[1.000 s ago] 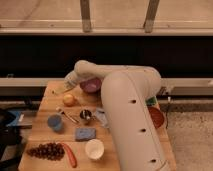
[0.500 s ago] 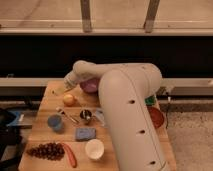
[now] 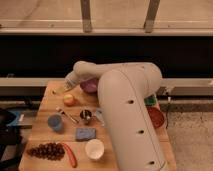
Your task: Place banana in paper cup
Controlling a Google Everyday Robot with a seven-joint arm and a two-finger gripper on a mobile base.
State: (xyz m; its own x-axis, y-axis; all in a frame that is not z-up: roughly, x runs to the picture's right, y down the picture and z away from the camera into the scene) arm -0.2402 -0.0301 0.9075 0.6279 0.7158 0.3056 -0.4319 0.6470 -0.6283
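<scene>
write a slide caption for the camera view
End effector by the banana at the table's far corner; paper cup stands at the near edge.

1. The small shiny metal cup (image 3: 86, 116) stands near the middle of the wooden desk (image 3: 44, 107).
2. Behind it to the left lies the round orange-yellow fruit (image 3: 69, 99); straight behind it sits the purple bowl (image 3: 90, 86).
3. Farther behind-left of that cup hangs the robot's gripper (image 3: 65, 88), just beside the small pale-yellow curved banana (image 3: 55, 92).
4. Left of the cup is the light-blue cup (image 3: 55, 122); in front of it are the flat blue sponge (image 3: 85, 133) and then the wide white paper cup (image 3: 94, 148).
5. Front-left of the cup lie the long red-orange pepper (image 3: 71, 155) and the dark grape cluster (image 3: 46, 150).
</scene>
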